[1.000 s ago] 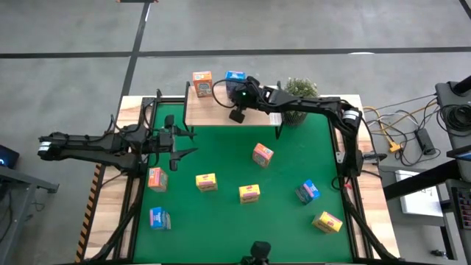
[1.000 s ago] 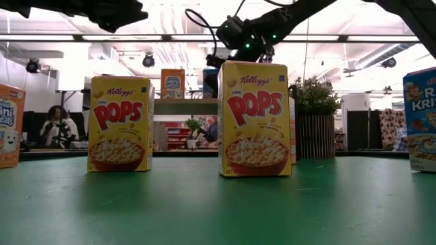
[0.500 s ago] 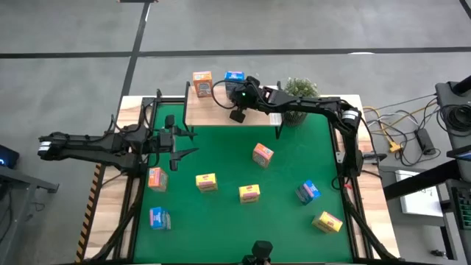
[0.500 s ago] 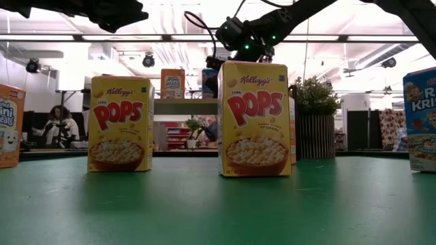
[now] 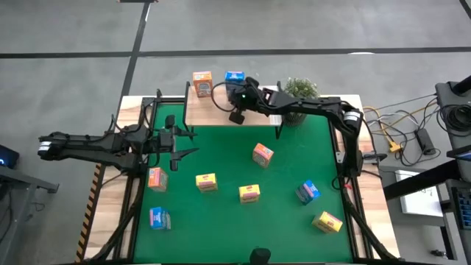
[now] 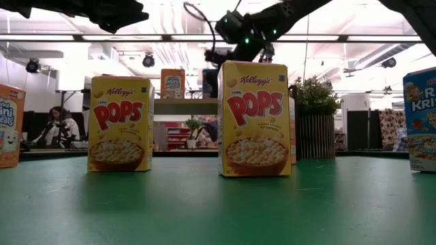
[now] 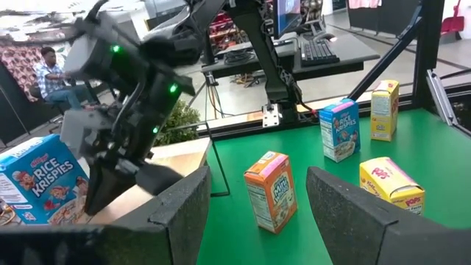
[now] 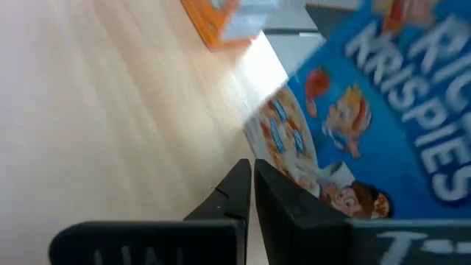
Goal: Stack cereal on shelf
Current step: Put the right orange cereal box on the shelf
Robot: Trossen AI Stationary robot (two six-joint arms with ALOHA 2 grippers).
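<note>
1. The right gripper [image 5: 239,103] is held over the shelf [image 5: 213,112], just beside the blue cereal box [image 5: 235,77] that stands at the shelf's far edge; the box lies on the far side of the fingertips, towards the back of the table.
2. In the right wrist view the box's printed face [image 8: 383,132] fills the right side, with only its edge ahead of the fingers, so the gripper is judged to be pointed at the box's edge, not at the middle of its face.
3. The two dark fingers [image 8: 235,193] are seen pressed together with almost no gap; nothing is held between them, and no contact with the box can be made out.
4. An orange-pink box [image 5: 202,82] is stood on the shelf near the blue one, towards the left; both are upright.
5. Seven boxes are left on the green mat [image 5: 280,228]: among them an orange-pink one [image 5: 262,154] nearest the shelf, two yellow ones [image 5: 207,182] [image 5: 249,193] in the middle, and a blue one [image 5: 307,191] on the right.
6. The left gripper [image 5: 179,142] is held at the mat's left edge with its jaws spread wide and empty; the orange-pink box [image 5: 156,178] just in front of it is the nearer thing for that arm.
7. The right arm is judged nearer to the central orange-pink box for a next pick.
</note>
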